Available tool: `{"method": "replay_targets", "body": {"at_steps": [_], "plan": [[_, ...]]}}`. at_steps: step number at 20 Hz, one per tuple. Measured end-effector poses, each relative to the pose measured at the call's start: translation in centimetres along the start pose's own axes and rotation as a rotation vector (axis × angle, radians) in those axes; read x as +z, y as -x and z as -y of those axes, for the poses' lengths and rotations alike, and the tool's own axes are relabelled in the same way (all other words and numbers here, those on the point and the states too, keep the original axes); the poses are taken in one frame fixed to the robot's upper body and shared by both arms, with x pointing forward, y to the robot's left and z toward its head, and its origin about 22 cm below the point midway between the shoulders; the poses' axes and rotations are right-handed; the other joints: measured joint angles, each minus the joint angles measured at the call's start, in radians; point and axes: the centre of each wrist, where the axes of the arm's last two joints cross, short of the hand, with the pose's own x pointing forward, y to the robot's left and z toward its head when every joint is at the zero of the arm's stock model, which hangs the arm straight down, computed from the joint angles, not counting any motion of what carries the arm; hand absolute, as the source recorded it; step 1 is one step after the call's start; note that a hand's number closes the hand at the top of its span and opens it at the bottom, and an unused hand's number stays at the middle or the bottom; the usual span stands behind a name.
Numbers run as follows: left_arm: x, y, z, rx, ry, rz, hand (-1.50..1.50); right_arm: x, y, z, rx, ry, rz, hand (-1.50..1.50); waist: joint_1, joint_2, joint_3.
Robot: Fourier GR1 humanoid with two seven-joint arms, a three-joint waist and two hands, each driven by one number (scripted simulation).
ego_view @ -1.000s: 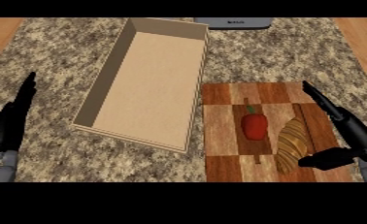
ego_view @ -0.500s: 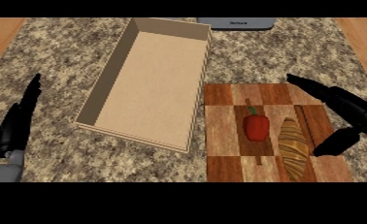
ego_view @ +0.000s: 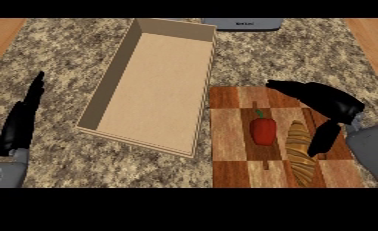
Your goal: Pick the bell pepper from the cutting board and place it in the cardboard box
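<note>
1. We find the bell pepper, red with a green stem, sitting near the middle of the cutting board. Nothing has hold of it, so we judge the pick not yet made.
2. Just to its right lies a loaf of bread, lengthwise. It is close enough that we think a grasp must come down narrowly to avoid catching it.
3. The right hand hovers over the board's right side, spread wide and holding nothing. Its fingers reach past the pepper's far end and its thumb hangs by the loaf, which we read as a spread ready to straddle the pepper. From this steep view we cannot tell whether the thumb touches the loaf.
4. The cardboard box lies open-topped just left of the board, so the carry should be a short move leftward over its wall.
5. The left hand rests at the left edge, fingers straight, holding nothing, apart from the box.
</note>
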Motion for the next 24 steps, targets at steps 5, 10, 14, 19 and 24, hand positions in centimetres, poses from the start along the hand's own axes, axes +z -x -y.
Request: {"method": "replay_targets", "body": {"at_steps": [5, 10, 14, 19, 24], "plan": [[-0.2, 0.0, -0.4, 0.004, 0.002, -0.002, 0.00, -1.3, -0.6, -0.4, 0.041, -0.038, -0.044, -1.50, -0.002, -0.001, 0.000], [-0.3, 0.5, -0.4, 0.000, 0.003, -0.004, 0.00, -2.5, -1.4, -1.4, 0.056, -0.053, -0.045, -1.50, -0.002, -0.002, -0.001], [0.1, 0.3, -0.2, 0.000, -0.003, -0.003, 0.00, -2.6, -2.1, -1.2, 0.050, -0.064, -0.040, -1.50, -0.003, -0.002, -0.001], [0.1, 0.3, -0.8, 0.001, -0.004, -0.004, 0.00, -3.3, -3.0, -1.7, 0.023, -0.066, 0.007, -1.50, -0.004, -0.001, 0.000], [0.1, 0.2, -0.1, 0.003, 0.001, -0.006, 0.00, -3.1, -3.9, -1.8, 0.011, -0.059, 0.065, -1.50, -0.005, -0.001, 0.001]]}}
